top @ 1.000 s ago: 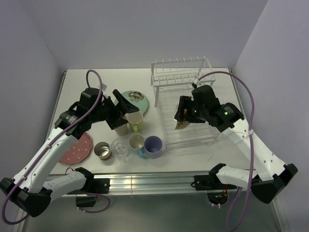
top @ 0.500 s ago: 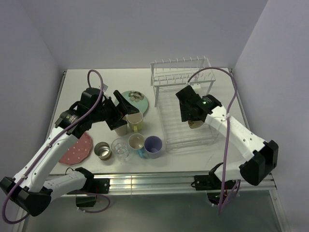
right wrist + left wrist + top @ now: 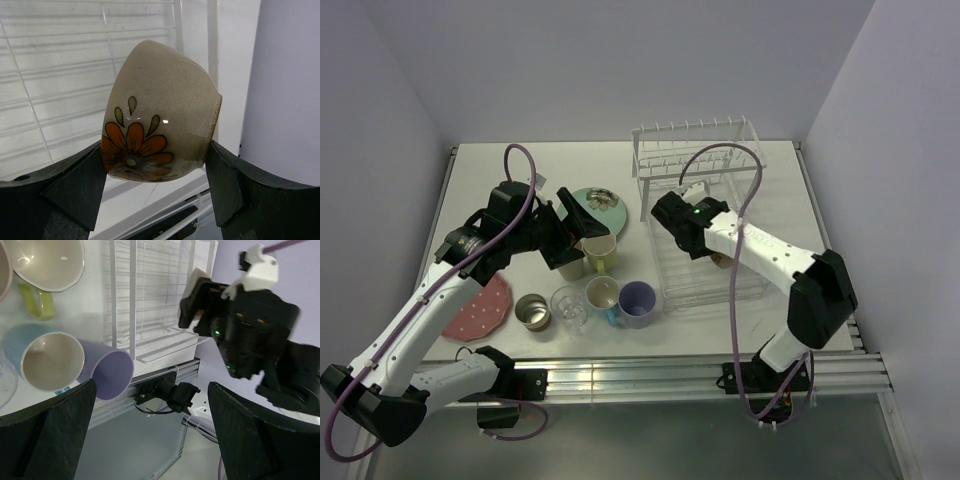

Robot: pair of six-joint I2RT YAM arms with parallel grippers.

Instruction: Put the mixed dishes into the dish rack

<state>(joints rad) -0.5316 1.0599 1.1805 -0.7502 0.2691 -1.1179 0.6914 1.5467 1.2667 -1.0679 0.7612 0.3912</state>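
My right gripper is shut on a cream bowl with an orange flower, one finger on each side. In the top view that gripper hangs over the lower basket of the white wire dish rack, and only a sliver of the bowl shows. My left gripper is open and empty above the yellow cup and tan cup. In front of them stand the steel cup, clear glass, blue cup and lavender cup. The mint-green plate and pink dotted plate lie flat.
The left wrist view shows the left gripper with wide-apart fingers, the yellow cup, blue cup, lavender cup, rack and right arm. Walls close in on three sides.
The right arm has swung left across the rack with the bowl in its gripper. The left arm and the dishes on the table have not moved.
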